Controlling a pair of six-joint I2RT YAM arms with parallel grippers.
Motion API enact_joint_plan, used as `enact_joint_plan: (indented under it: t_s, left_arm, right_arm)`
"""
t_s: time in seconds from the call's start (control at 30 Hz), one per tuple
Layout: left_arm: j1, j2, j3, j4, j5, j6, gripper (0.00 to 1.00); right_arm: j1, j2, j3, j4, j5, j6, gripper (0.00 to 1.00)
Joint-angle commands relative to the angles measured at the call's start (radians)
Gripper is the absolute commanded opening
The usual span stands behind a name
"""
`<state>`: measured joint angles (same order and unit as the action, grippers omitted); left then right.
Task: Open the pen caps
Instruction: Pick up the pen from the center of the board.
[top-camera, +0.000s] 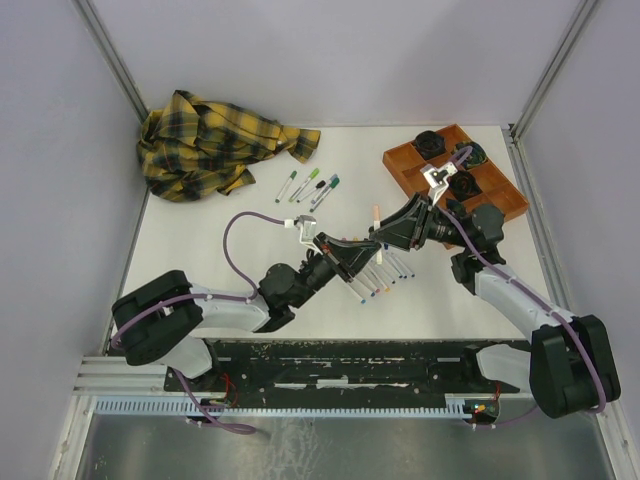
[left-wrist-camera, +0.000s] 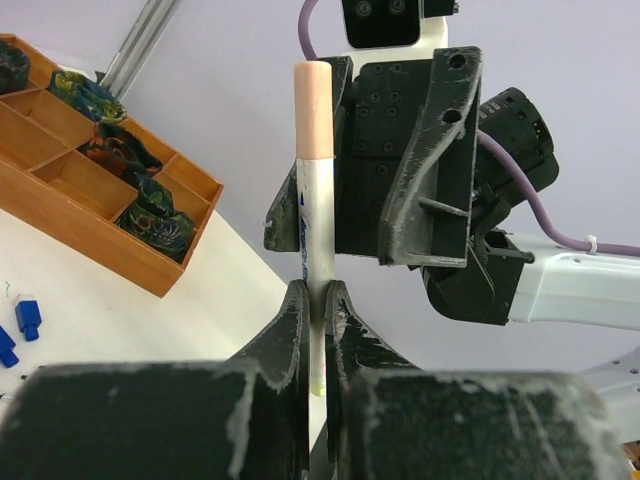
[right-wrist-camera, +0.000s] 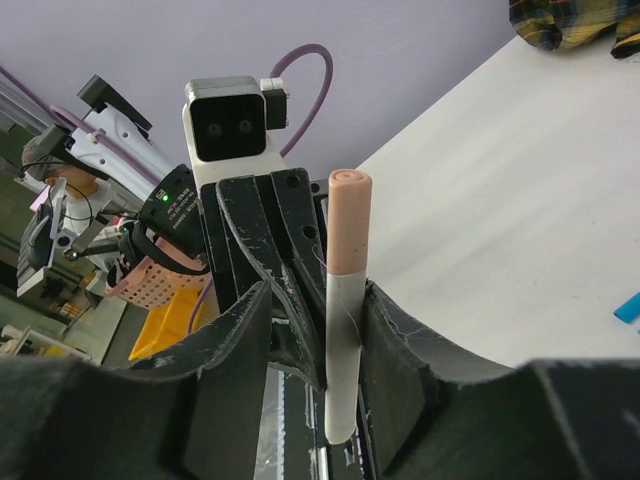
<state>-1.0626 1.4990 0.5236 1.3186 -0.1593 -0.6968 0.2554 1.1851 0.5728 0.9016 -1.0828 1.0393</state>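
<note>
The left wrist view alone showed the left gripper (left-wrist-camera: 317, 297) pinching the upright pen (left-wrist-camera: 313, 225), pink cap (left-wrist-camera: 312, 110) uppermost, while the right gripper (right-wrist-camera: 320, 312) straddled it, jaws spread.

A crumpled yellow-and-black plaid cloth (top-camera: 215, 145) lies at the far left of the white table (top-camera: 190, 240); a compartmented orange wooden tray (top-camera: 408, 167) holding dark round objects (top-camera: 432, 143) sits far right.

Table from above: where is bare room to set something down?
Bare white tabletop lies below the yellow plaid cloth. Another patch lies between the green-capped pens and the orange wooden tray. The centre is crowded: a row of white pens by the left arm and right arm.
</note>
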Motion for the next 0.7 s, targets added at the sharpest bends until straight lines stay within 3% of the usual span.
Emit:
enact_joint_plan:
  t_s: [0.0, 0.17, 0.27, 0.33, 0.5, 0.67]
  left_arm:
    - [-0.007, 0.005, 0.031, 0.061, -0.035, -0.035, 0.03]
    - [-0.007, -0.002, 0.027, 0.053, -0.041, -0.035, 0.03]
    - [-0.007, -0.006, 0.028, 0.046, -0.039, -0.035, 0.03]
    - [-0.007, -0.011, 0.029, 0.034, -0.033, -0.035, 0.03]
    - [-0.007, -0.053, 0.012, -0.044, 0.001, -0.031, 0.41]
    - [-0.005, -0.136, -0.053, -0.068, 0.050, 0.021, 0.62]
  right_arm:
    - [0.008, 0.003, 0.049, 0.018, -0.023, -0.015, 0.45]
    - [0.014, 0.007, 0.055, 0.000, -0.030, -0.029, 0.26]
    - [0.017, 0.006, 0.058, -0.013, -0.030, -0.042, 0.02]
    - [0.018, 0.004, 0.059, -0.023, -0.031, -0.055, 0.00]
    - [0.018, -0.004, 0.095, -0.158, -0.044, -0.136, 0.00]
    - [0.018, -0.003, 0.136, -0.346, -0.061, -0.247, 0.00]
